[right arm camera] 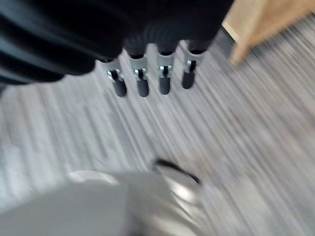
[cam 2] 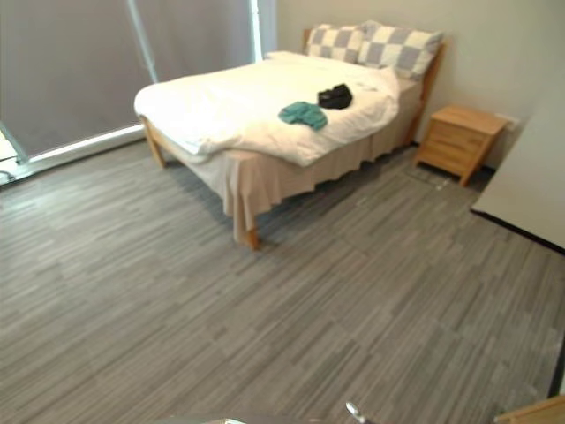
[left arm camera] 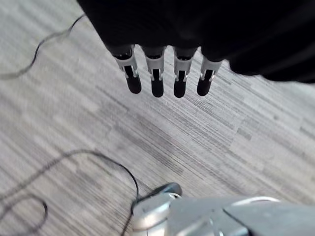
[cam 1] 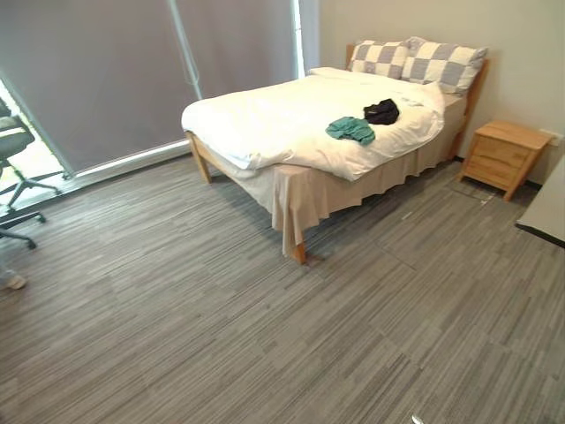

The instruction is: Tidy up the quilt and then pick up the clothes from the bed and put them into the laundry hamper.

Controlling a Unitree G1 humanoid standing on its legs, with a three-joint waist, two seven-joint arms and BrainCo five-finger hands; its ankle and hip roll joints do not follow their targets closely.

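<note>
1. Grey striped carpet floor (cam 1: 265,336) lies nearest the camera and reaches to the bed.
2. Left hand (left arm camera: 167,73): fingers (left arm camera: 156,81) hang straight, side by side, above the floor; nothing held.
3. Right hand (right arm camera: 152,73): fingers (right arm camera: 165,78) likewise straight and empty, above the floor, near a light wooden furniture corner (right arm camera: 261,24).
4. Wooden bed (cam 1: 296,252) stands well apart from both hands, at the far side of the room, with a beige skirt (cam 1: 309,194).
5. White quilt (cam 1: 265,124) covers the mattress, rumpled, one corner folded back at the foot end.
6. Green garment (cam 1: 351,130) lies crumpled on the quilt; black garment (cam 1: 382,111) lies just beside it, nearer the two checked pillows (cam 1: 415,62).
7. Wooden nightstand (cam 1: 503,155) stands beside the bed head.
8. Office chair (cam 1: 13,177) stands by the shaded window (cam 1: 106,79).
</note>
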